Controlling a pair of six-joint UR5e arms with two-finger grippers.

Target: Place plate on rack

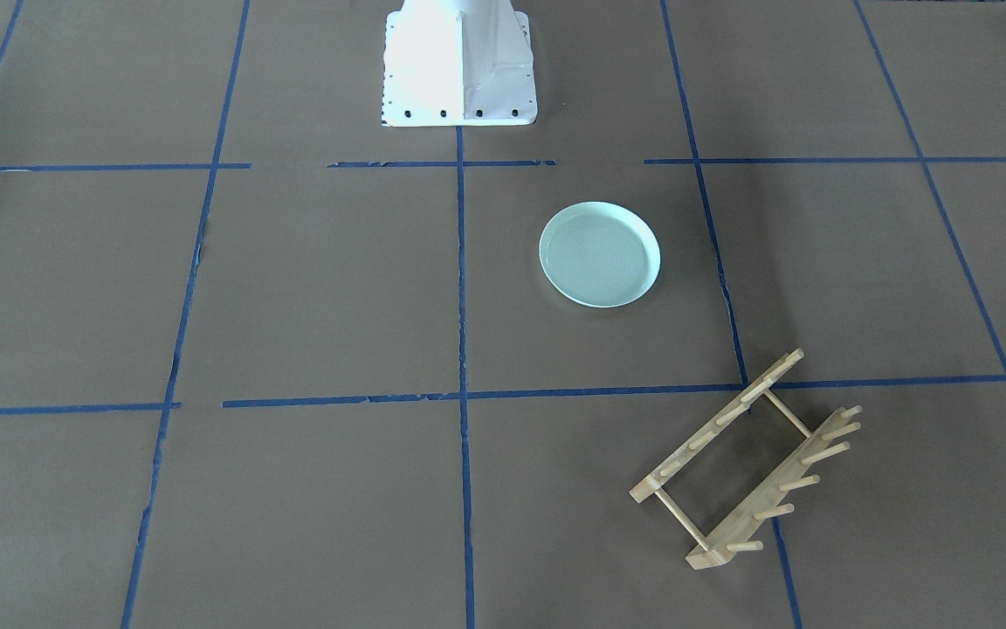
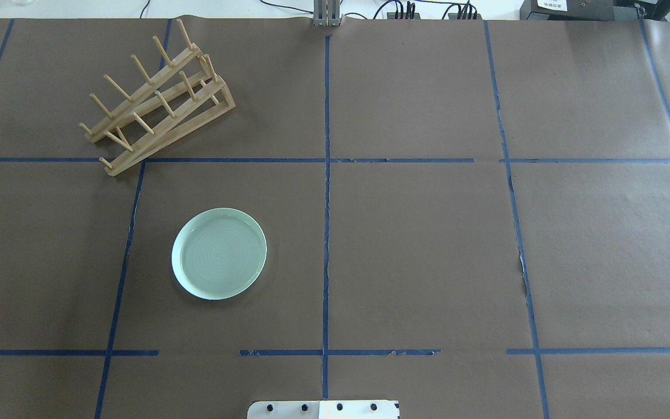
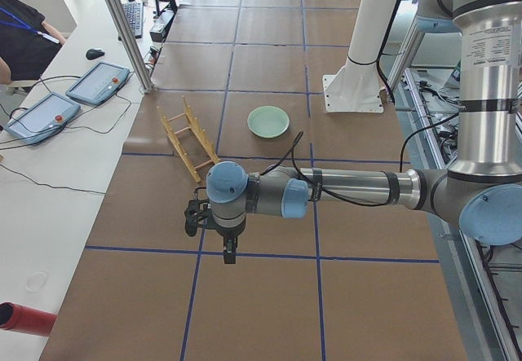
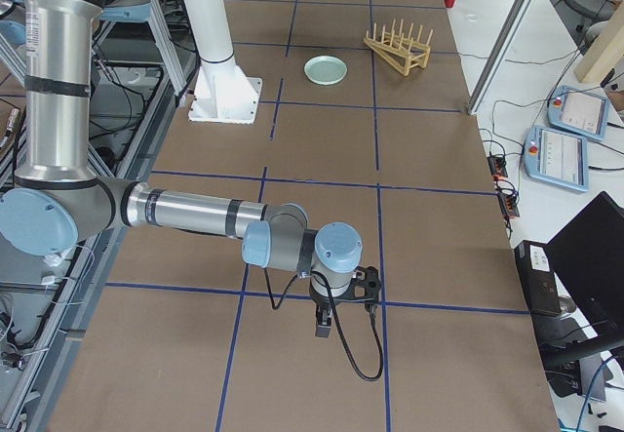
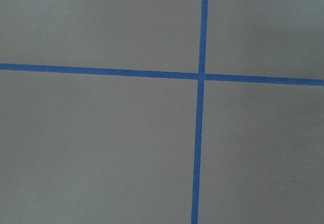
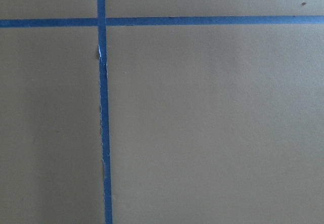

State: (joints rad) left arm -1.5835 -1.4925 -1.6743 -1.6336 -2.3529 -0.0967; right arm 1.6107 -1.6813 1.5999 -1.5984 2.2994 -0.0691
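Over opposite ends of the table (image 2: pixel 428 262), the left tool (image 3: pixel 231 253) and right tool (image 4: pixel 323 327) hang above blue tape lines (image 5: pixel 197 133); I cannot tell whether either is wide or narrow. Well away from both, the plate (image 2: pixel 219 254) lies flat left of centre, and the rack (image 2: pixel 157 99) stands apart from it, farther off and farther left.

No text, number or sign is legible in any view.
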